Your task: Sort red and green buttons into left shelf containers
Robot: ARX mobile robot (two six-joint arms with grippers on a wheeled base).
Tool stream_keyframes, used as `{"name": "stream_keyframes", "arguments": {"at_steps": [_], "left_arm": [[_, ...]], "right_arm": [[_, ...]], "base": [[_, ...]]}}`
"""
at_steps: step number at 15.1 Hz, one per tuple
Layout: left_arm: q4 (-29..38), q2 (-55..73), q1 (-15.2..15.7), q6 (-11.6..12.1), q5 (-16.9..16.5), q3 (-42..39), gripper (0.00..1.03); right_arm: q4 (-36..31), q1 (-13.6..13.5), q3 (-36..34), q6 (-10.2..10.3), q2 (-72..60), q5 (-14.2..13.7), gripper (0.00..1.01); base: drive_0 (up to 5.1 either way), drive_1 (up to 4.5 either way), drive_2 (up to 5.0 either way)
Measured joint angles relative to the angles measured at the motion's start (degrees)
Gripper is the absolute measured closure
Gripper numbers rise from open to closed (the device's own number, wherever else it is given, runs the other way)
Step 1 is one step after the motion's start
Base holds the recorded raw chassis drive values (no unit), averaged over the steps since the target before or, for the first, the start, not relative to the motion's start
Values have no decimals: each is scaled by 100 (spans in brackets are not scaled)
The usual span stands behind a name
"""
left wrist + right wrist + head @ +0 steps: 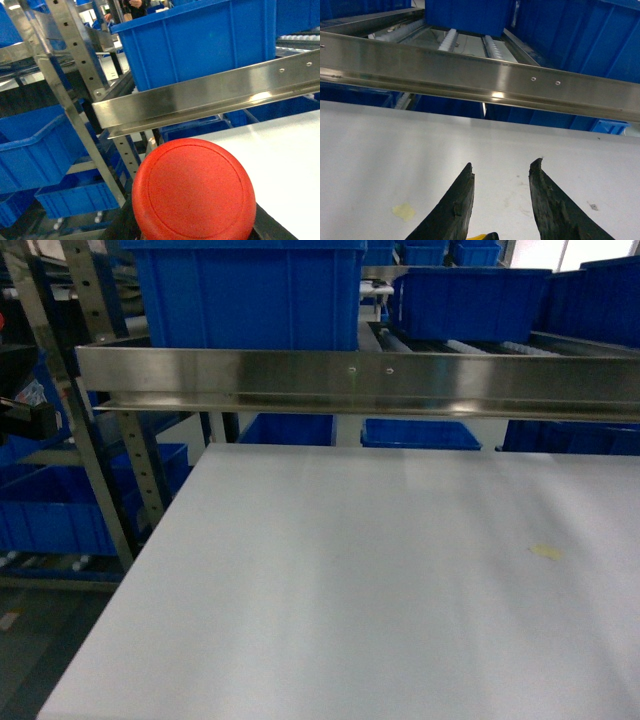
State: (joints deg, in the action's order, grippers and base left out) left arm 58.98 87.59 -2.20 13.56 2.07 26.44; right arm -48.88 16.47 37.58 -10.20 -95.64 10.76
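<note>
Red button (194, 192) pinched in the left pincer beyond the desk's (350, 590) left edge, near the shelf's blue bins (35, 150), right pincer (501, 200) closed on a yellow item, held over the desk.

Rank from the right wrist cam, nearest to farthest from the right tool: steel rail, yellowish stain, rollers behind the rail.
From the right tool:
1. Yellowish stain on the white table, lower left of the tool.
2. Steel rail, crossing the view past the table's far edge.
3. Rollers, behind the rail, upper middle.
</note>
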Motion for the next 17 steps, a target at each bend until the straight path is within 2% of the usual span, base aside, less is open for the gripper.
{"name": "stream_keyframes", "arguments": {"at_steps": [17], "left_arm": [[-13,2,4,0,9,0,79]], "right_arm": [[-2,0,-11,0,13,0,71]], "base": [[-503,243,243]]}}
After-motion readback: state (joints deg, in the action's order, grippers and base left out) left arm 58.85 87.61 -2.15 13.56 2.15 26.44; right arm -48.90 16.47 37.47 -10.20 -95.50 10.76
